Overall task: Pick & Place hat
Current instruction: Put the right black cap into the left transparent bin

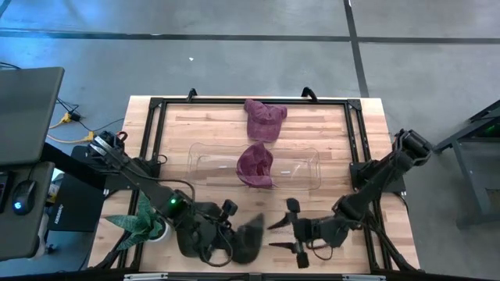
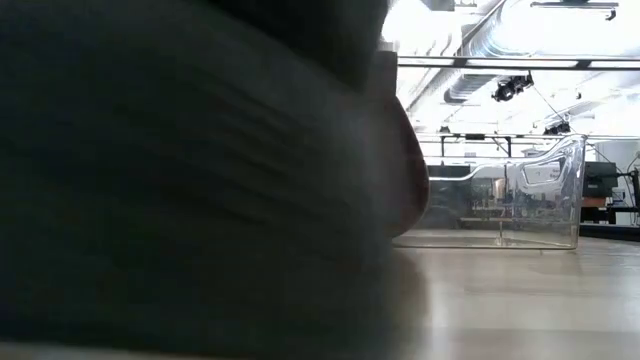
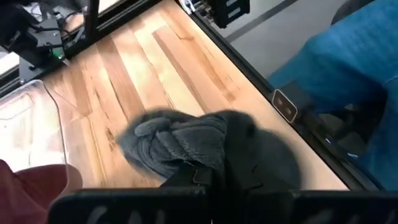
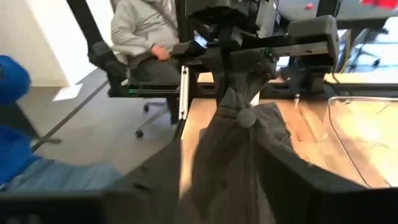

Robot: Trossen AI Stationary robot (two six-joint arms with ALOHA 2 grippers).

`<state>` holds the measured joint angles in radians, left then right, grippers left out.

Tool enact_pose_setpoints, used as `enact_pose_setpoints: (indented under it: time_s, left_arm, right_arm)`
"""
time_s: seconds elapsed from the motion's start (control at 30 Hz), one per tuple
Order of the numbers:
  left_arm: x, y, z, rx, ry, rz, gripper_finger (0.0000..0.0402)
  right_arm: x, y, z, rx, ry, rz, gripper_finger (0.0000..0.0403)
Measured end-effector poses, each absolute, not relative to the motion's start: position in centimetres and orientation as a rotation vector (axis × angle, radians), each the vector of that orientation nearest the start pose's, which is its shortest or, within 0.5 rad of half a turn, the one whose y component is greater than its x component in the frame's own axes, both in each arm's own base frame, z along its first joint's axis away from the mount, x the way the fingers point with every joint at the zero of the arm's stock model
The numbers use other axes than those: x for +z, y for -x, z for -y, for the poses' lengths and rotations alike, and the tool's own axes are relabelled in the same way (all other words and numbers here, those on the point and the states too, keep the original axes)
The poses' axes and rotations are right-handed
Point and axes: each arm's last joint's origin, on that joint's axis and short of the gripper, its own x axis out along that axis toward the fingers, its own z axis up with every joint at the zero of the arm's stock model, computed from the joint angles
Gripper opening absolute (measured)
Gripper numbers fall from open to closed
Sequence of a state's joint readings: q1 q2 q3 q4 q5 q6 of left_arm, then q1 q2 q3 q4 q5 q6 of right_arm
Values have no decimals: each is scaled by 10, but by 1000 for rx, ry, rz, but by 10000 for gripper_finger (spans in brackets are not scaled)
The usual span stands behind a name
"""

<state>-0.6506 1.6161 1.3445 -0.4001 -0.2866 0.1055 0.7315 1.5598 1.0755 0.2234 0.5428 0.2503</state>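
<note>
Light wooden table [image 1: 211, 129] framed by a black metal rail, seen from above. A clear plastic rectangular bin [image 1: 301, 168] lies at the table's middle; in the low view its transparent wall [image 2: 530, 200] stands toward the far edge. Inside the bin rests a crumpled maroon baseball cap [image 1: 255, 165], and a second maroon baseball cap [image 1: 264, 119] lies outside the bin, near the far edge. A dark grey baseball cap [image 1: 250, 240] hangs at the near edge, between the two arms; the left wrist view shows its folds [image 3: 180, 146] just above the wood, and the low view is largely filled by its dark bulk [image 2: 180, 180]. The left gripper [image 1: 231, 243], at the near edge left of centre, has its fingers pressed together on the grey hat. The right gripper [image 1: 287, 232], at the near edge right of centre, has its fingers spread apart just beside the hat. A green striped potted plant [image 1: 143, 221] stands at the near left corner.
</note>
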Motion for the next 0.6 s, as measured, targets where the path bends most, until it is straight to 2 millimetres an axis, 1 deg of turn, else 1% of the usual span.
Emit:
enact_pose_setpoints:
  time_s: [0.1, 0.2, 0.3, 0.37, 0.5, 0.6]
  left_arm:
    - [300, -288, 210, -400, -408, -604, 1]
    - [302, -288, 209, -417, -396, -597, 1]
    - [302, -288, 209, -429, -409, -598, 1]
    - [302, -288, 210, -456, -414, -596, 1]
    - [302, -287, 211, -491, -429, -588, 1]
    - [302, -288, 211, -493, -442, -585, 1]
  right_arm:
    - [290, -280, -213, 214, -73, -261, 266]
    - [287, -294, -199, 221, -40, -299, 300]
    - [280, -308, -179, 230, -21, -361, 308]
    - [279, -315, -166, 276, -16, -381, 308]
    - [281, -328, -145, 448, -75, -377, 309]
    - [273, -342, -136, 539, -101, -359, 309]
